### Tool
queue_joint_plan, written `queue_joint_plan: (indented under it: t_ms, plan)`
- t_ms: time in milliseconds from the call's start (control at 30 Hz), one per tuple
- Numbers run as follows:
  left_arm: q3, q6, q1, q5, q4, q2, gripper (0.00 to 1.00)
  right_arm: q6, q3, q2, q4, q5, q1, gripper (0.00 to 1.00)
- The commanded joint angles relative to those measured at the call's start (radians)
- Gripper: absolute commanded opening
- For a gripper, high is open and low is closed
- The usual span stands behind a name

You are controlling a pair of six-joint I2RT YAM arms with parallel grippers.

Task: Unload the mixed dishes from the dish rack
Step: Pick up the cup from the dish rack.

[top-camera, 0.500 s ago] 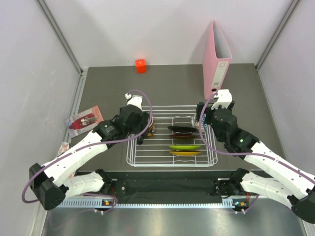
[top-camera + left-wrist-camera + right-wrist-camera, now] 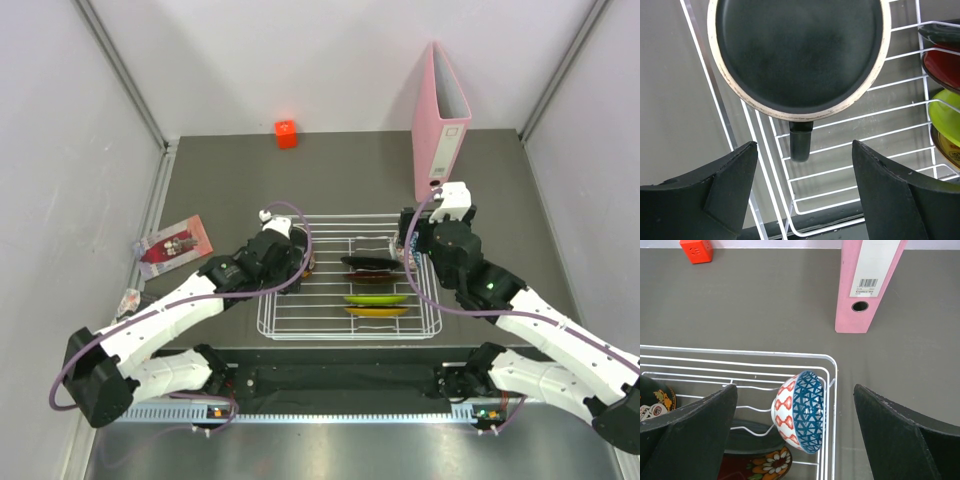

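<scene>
- Top view: the dish rack (image 2: pixel 350 275) sits on the counter (image 2: pixel 230 180) right in front of both arms, and it looks fully loaded. Four plates (image 2: pixel 376 299) stand on edge in the middle slots: black, dark red, lime green, gold. The left end effector (image 2: pixel 296 262) is over the rack's left end and the right end effector (image 2: pixel 410 243) over its far right corner. You can't read the jaws from up here. A pink binder (image 2: pixel 440 125) and an orange cube (image 2: pixel 286 133) sit at the back, well apart from the action.
- Left wrist view: looking at a slant into the cup (image 2: pixel 800 50), which is tipped on its side in the rack, dark inside with a pale rim, its handle pointing back at the camera. The jaws are spread wide with nothing in them, one on each side of the handle line and short of the rim.
- Right wrist view: the bowl (image 2: pixel 800 410), blue-white pattern, is tipped on its side in the rack's corner. This one's jaws are also wide apart and empty, with the bowl ahead between them.
- My read: this is the very first step, both arms lining up for a pick. Next, the left has to drop and close on the cup's wall or handle. The right needs to catch that tilted rim without snagging wire.
</scene>
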Motion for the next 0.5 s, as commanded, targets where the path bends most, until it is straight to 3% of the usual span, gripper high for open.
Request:
queue_joint_plan:
  t_ms: [0, 467]
  plan:
    - [-0.021, -0.026, 0.000, 0.013, 0.086, 0.021, 0.80, 0.015, 0.010, -0.001, 0.008, 0.015, 0.017, 1.00]
    - [-0.057, -0.072, -0.001, 0.037, 0.153, 0.160, 0.74, 0.024, -0.026, -0.049, 0.043, -0.009, 0.018, 1.00]
